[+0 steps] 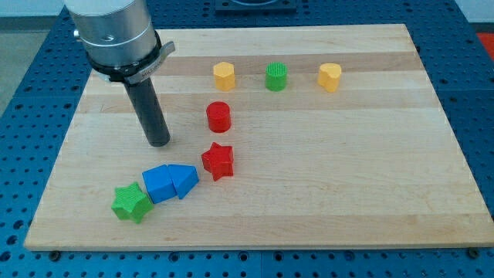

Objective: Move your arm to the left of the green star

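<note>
Near the worktop's [347, 216] bottom-left corner: green star [130, 202], touching a blue block [160, 184].
My tip [158, 142] stands above-right of it, apart; no fingers, just a rod.

board [324, 177]: pale wood, visible grain in long glued strips, smooth satin finish, not really shiny

table underneath [475, 93]: blue perforated sheet, looks like painted metal but hard to call from here

arm housing [108, 23]: brushed silvery metal, soft sheen

rod: dark and matt, maybe rubber or plastic, down to my tip [158, 143]

green star [130, 202]: matt plastic-looking, slightly ridged sides

blue blocks [168, 182]: same matt look, smooth faces

red star [218, 161] and red cylinder [218, 116]: matt, solid colour

yellow blocks [224, 75]: matt, a bit waxy

green cylinder [276, 76]: fine vertical ribbing
</note>
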`<act>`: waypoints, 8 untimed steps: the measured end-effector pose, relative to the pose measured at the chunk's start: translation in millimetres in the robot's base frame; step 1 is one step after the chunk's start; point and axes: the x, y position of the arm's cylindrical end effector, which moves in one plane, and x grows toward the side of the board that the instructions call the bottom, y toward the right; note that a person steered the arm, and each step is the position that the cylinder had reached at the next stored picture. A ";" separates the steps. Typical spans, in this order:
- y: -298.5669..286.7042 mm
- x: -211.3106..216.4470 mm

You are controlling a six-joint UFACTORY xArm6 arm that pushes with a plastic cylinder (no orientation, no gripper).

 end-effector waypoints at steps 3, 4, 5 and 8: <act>-26.1 -3.9; -26.1 4.3; -26.1 15.7; -99.6 23.4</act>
